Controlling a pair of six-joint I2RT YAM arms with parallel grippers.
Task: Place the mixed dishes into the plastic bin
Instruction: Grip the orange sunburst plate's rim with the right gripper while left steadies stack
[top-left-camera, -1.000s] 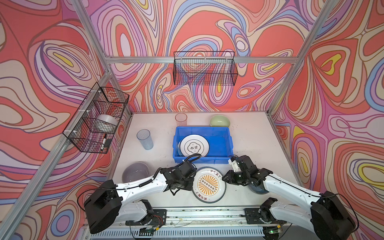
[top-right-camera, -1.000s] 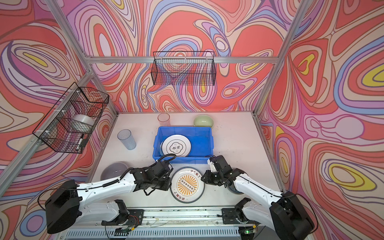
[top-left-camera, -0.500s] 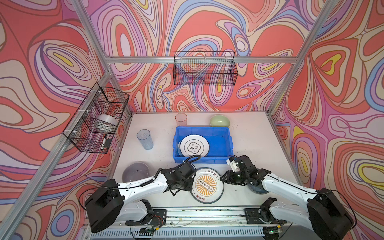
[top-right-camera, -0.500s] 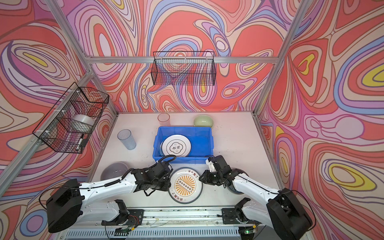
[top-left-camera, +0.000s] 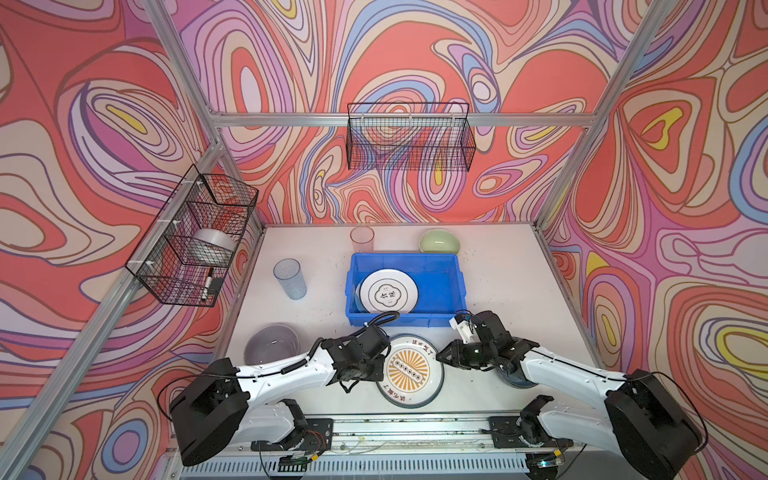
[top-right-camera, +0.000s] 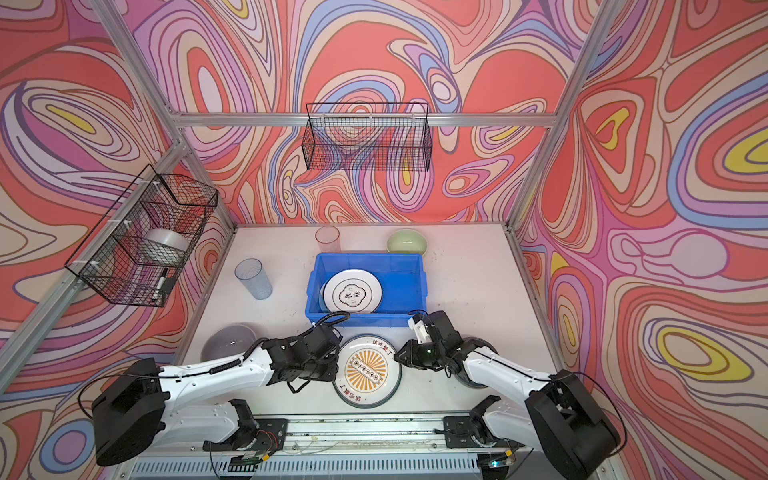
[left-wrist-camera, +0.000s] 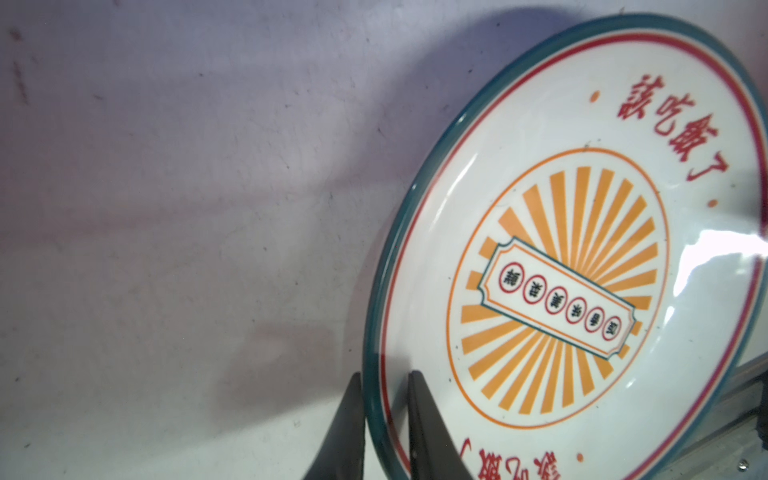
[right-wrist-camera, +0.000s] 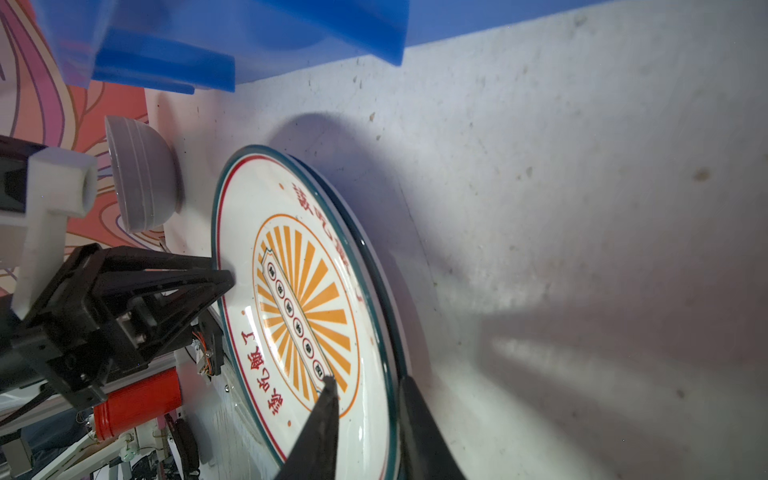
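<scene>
Teal rims the white plate (top-left-camera: 409, 370), with a thin red ring just inside, red characters round the border and an orange sunburst behind a ticket-shaped label at the centre. It lies on the table (top-left-camera: 498, 282) just in front of the blue bin (top-left-camera: 407, 320), between the two arms. The left gripper (left-wrist-camera: 384, 380) is narrow, pinching the plate's rim with one finger outside the edge and one on the white face. The right gripper (right-wrist-camera: 365, 380) is likewise narrow, still partly open around the opposite rim, one finger over the face and one beneath the edge.
</scene>
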